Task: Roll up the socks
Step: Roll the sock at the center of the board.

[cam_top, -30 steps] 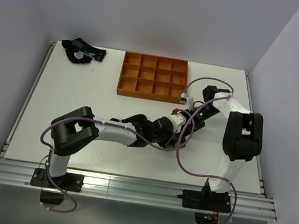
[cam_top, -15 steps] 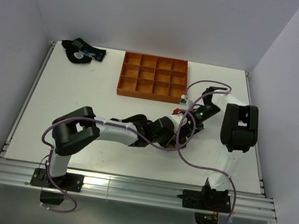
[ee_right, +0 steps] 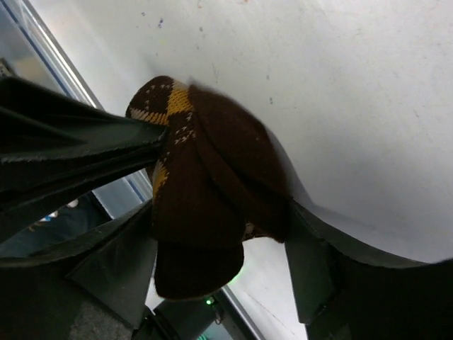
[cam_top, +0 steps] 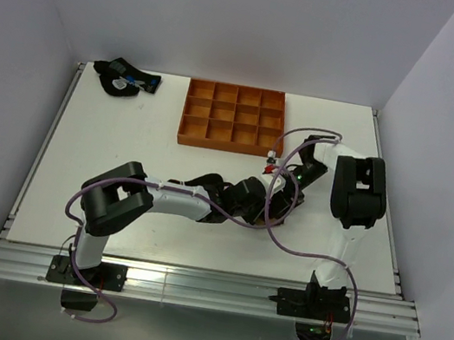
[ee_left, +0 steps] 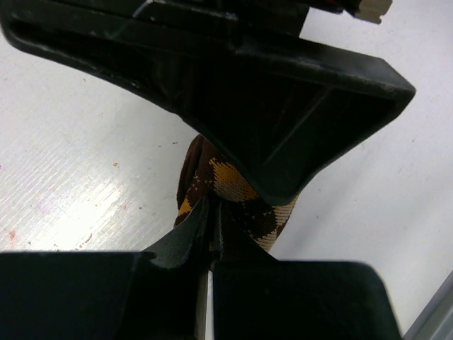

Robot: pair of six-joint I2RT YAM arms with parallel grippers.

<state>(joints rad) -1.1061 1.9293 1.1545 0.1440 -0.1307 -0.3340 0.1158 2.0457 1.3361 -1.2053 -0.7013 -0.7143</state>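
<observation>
The brown-and-yellow argyle sock (ee_right: 205, 191) is bunched into a thick wad at mid-table, between my two grippers. In the top view only a dark bit of it (cam_top: 269, 214) shows under the wrists. My left gripper (ee_left: 211, 234) is shut, pinching a fold of the sock (ee_left: 230, 183) between its fingertips. My right gripper (ee_right: 219, 262) straddles the wad, and both its fingers (ee_right: 113, 273) press on the fabric. The left fingers (ee_right: 85, 152) enter that view from the left. The short black ankle sock with white stripes is not in view.
An orange tray (cam_top: 228, 145) with several compartments stands at the back centre, just beyond the grippers. A dark sock bundle with blue and white marks (cam_top: 124, 79) lies at the far left back corner. Purple cables loop around the right arm (cam_top: 355, 193).
The right arm has folded in towards the tray, and its wrist has shifted left over the sock. The left arm has barely moved.
</observation>
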